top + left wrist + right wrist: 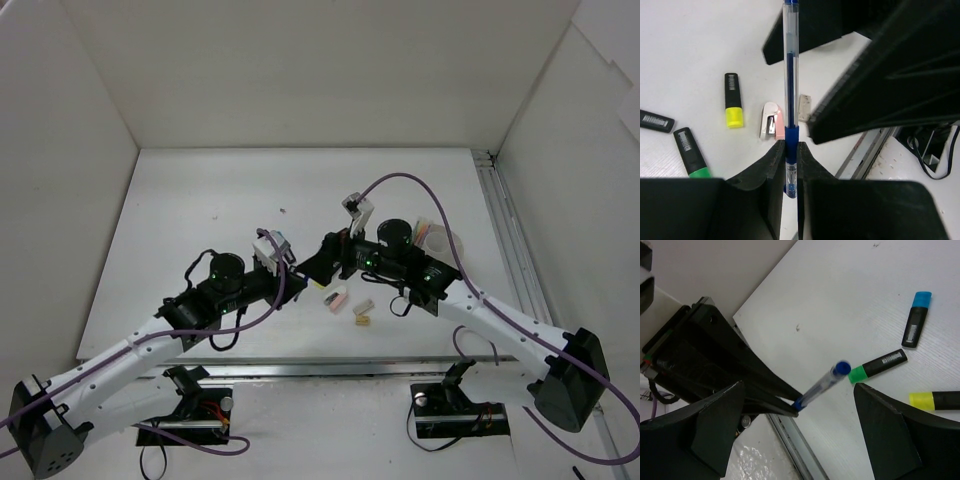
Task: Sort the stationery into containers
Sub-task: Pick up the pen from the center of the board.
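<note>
My left gripper (pixel 791 146) is shut on the lower end of a blue pen (pixel 790 75), which it holds above the table. My right gripper (pixel 799 387) is open wide, and the pen (pixel 822 382) points up into the gap between its fingers without touching either. In the top view the two grippers meet at mid-table, left gripper (pixel 298 278) and right gripper (pixel 325 258). On the table lie a blue highlighter (pixel 916 320), a green highlighter (pixel 879 366) and a yellow highlighter (pixel 935 400). A pink and white stapler, a grey eraser (pixel 364 305) and a tan one (pixel 362 320) lie nearby. A white tub (pixel 432 237) shows partly behind the right arm.
White walls close in the table on the left, back and right. A metal rail (pixel 505 235) runs along the right side, and another runs along the near edge (pixel 790 440). The blue highlighter (pixel 655 120) lies at the left of the left wrist view.
</note>
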You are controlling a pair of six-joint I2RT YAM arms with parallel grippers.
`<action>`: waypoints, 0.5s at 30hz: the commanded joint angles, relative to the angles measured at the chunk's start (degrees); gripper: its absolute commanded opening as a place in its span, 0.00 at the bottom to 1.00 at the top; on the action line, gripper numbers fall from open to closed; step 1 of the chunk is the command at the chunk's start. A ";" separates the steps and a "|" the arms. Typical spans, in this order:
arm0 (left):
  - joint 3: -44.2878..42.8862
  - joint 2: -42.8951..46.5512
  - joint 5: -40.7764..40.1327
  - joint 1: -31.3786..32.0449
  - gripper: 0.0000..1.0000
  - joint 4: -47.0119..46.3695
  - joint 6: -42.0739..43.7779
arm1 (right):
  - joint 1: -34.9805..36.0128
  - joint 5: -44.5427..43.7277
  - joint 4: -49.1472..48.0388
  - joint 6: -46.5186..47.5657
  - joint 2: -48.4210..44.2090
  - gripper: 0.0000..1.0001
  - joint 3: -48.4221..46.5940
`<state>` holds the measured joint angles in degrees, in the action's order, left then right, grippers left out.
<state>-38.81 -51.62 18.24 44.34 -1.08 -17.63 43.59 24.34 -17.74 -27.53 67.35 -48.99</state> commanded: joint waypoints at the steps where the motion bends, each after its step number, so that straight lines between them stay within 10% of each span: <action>1: -3.29 -0.15 -5.57 0.31 0.00 -4.02 -3.11 | 0.35 -0.87 -1.95 1.42 -4.59 0.88 1.08; 10: -5.05 0.46 -7.07 0.31 0.00 -5.60 -8.81 | 0.27 -1.84 -5.64 0.55 -6.27 0.89 2.85; 15: -8.21 -0.76 -29.90 -1.52 0.00 4.37 -26.02 | 0.44 -0.35 -6.87 1.25 -5.21 0.88 3.38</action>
<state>-41.80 -52.05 2.63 44.42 0.51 -31.86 43.62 22.57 -18.68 -26.96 62.02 -45.12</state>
